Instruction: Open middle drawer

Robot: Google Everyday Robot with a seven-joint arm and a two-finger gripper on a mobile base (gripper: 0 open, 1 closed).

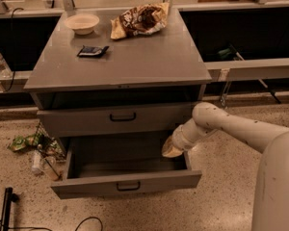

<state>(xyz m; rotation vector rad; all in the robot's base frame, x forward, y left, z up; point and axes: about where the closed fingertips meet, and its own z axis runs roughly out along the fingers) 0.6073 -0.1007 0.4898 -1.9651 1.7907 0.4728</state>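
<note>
The middle drawer (126, 186) is a wide grey drawer with a small black bar handle. It is pulled far out of the grey cabinet (120, 61), and its deep tray shows nothing inside. My gripper (171, 151) hangs over the tray's right side wall, just above the rim and behind the front panel, well away from the handle. It points down and to the left, and my white arm (241, 129) reaches in from the right. The drawer above (123, 117) has its own black handle and stands only slightly out.
On the cabinet top lie a white bowl (82, 22), a brown snack bag (138, 19) and a small dark packet (92, 51). Trash and a bottle (36, 153) lie on the floor left of the cabinet. A black cable (82, 223) runs along the floor in front.
</note>
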